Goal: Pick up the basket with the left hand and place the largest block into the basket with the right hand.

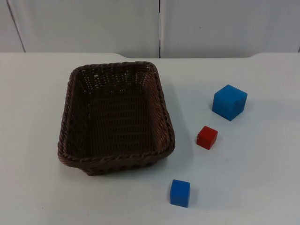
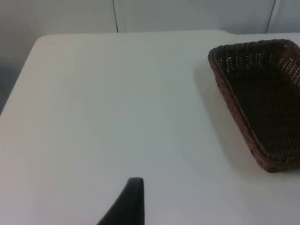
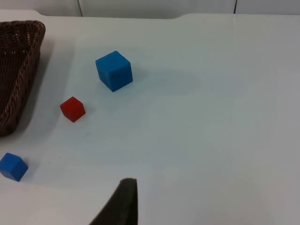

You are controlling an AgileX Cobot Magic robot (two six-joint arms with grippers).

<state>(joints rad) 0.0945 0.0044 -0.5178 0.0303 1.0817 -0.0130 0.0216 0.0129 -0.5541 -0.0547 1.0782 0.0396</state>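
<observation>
Basket pickup, not yet begun: claw states could not be told.
You should have sent the left claw (image 2: 133, 199) to the basket (image 1: 115, 117) rim nearest the worktop's (image 1: 253, 187) left edge; the largest blue block (image 1: 229, 102) waited for the right claw (image 3: 124, 199).

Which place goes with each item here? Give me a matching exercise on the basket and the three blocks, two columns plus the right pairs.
Things:
1. basket
2. large blue block
3. red block
4. small blue block

Places, in the top view:
A. between the two blue blocks
B. nearest the picture's lower edge
C. left of all the blocks, nothing inside it
D. furthest right, nearest the wall

Pairs: 1-C, 2-D, 3-A, 4-B
</observation>
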